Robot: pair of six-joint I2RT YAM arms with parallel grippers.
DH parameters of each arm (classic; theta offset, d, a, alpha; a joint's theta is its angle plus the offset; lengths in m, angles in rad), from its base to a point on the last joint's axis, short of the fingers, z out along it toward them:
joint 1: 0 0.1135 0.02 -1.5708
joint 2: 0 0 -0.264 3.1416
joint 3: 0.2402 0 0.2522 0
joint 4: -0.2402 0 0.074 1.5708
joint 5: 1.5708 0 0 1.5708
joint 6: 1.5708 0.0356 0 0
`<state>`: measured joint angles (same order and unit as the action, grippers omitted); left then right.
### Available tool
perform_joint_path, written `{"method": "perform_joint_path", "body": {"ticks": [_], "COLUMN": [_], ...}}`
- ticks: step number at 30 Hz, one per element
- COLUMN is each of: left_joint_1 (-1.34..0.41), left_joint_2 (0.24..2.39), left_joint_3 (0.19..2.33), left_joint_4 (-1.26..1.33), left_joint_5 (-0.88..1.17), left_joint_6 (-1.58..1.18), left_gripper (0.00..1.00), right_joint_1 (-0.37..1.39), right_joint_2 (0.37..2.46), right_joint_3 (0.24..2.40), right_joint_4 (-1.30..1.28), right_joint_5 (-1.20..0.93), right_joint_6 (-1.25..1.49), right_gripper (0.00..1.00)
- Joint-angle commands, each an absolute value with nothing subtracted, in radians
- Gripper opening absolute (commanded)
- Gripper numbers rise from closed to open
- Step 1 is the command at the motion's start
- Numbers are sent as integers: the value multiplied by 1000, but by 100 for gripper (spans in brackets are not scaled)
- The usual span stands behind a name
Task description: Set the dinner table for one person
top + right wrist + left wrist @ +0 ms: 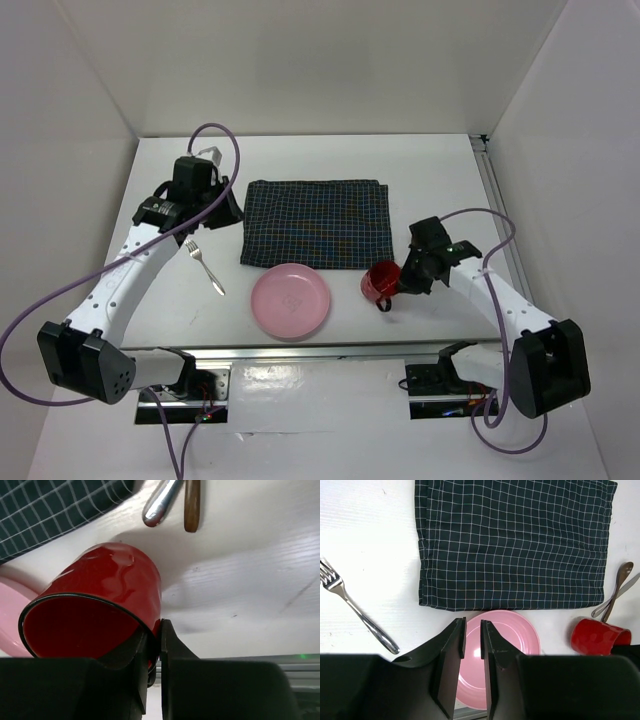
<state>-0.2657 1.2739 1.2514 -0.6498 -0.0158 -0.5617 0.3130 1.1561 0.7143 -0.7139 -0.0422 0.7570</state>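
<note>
The white dinner table (450,180) holds a dark navy checked cloth (315,222) at its middle. A pink plate (290,300) lies just in front of the cloth. A fork (205,268) lies to the plate's left. My right gripper (152,625) is shut on the rim of a tilted red mug (110,580) (382,280), one finger inside and one outside, right of the plate. My left gripper (472,622) hangs high by the cloth's left edge (222,205), empty, its jaws almost together.
A brown spoon (618,582) and a silver knife (630,583) lie right of the cloth (515,545), just beyond the mug (597,636). Metal rails run along the table's right side (495,190) and front edge (320,352). White walls enclose the table.
</note>
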Motion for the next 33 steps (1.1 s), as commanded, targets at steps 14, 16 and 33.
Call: {"method": "perform_joint_path", "body": {"ticks": [14,16,33], "left_joint_1": [-279,-279,-259], "left_joint_2": [1322,1348,1310], "left_joint_3": [1308,1350,1239], "left_joint_4": [-689,-748,-798], "left_joint_5": [-76,-112,-196], "left_joint_6": [-594,-594,-606], "left_gripper": [34,34,39], "right_joint_1": [322,312,212], "right_joint_2": [1716,1863,2220], "right_joint_3": [1589,1751,2040], "right_joint_4": [-712,-744,-816], "right_joint_5": [136,146,190], "right_joint_6": [520,520,529], "right_gripper": [0,0,0]}}
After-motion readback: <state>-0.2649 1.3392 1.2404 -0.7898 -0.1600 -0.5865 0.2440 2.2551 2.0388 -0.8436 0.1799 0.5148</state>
